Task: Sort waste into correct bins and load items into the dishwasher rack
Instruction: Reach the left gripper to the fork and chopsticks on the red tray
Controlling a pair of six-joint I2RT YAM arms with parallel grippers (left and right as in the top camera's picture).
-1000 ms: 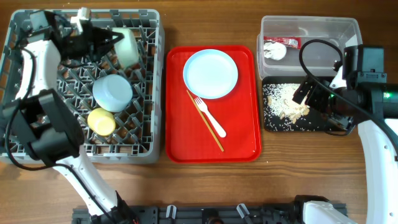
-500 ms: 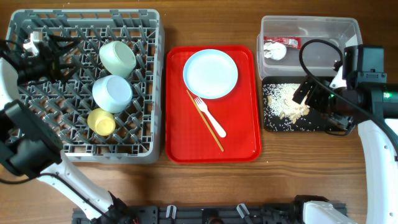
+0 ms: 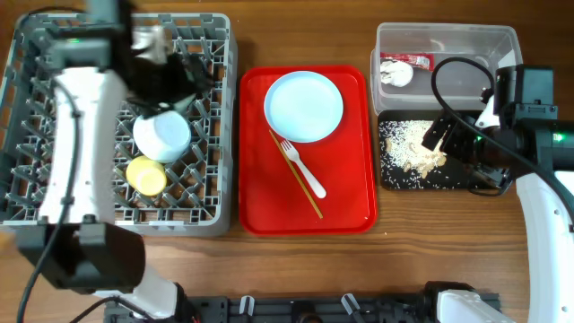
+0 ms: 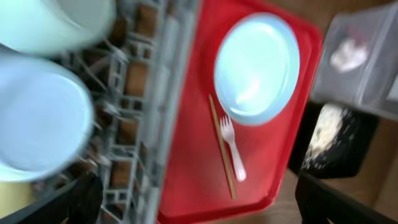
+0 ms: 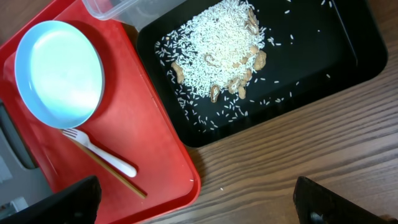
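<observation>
Our left hand (image 3: 170,72) hangs over the dishwasher rack (image 3: 202,179), fingers spread and holding nothing. What we want next, the plate (image 3: 303,106), lies to its right across the rack wall, on the red tray (image 3: 350,202), with the fork (image 3: 303,166) and chopsticks (image 3: 296,174) running diagonally just beside it. Our right hand (image 5: 202,202), also spread and empty, hovers above the black tray (image 3: 404,182) of rice scraps (image 3: 408,148), about as near on the other side.

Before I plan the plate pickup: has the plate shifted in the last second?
No. The plate lies at the same end of the red tray, just above the fork.
</observation>
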